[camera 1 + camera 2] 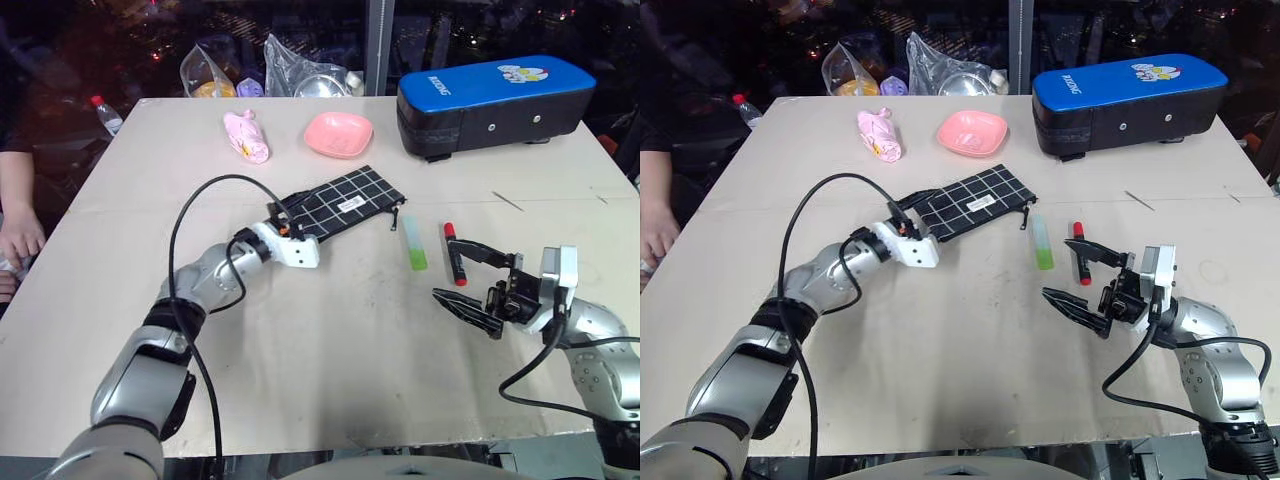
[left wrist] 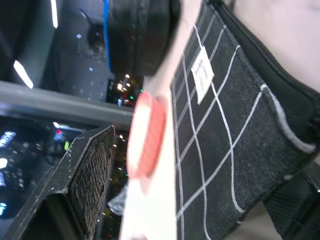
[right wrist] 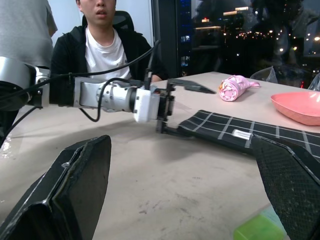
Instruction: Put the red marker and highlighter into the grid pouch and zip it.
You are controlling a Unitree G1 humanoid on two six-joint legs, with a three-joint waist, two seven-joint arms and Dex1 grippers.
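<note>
On table [image 1: 330, 350] I see, from head views, one blue-topped case [image 1: 495, 100], one grid pouch [image 1: 345, 203], one highlighter [image 1: 415, 245], one red marker [image 1: 455, 253]. Right wrist view adds seated person [image 3: 107, 42]. Left gripper [image 3: 175, 107] wide, at pouch end, one finger above, one below. Right gripper [image 1: 478, 280] wide, empty, just beside marker.

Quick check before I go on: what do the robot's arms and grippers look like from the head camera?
Both arms are silver-grey metal with black joint bands and a loose black cable looping alongside. The left gripper sits on a white wrist block with a small orange mark. The right gripper has two long black fingers on a white and black mount.
</note>
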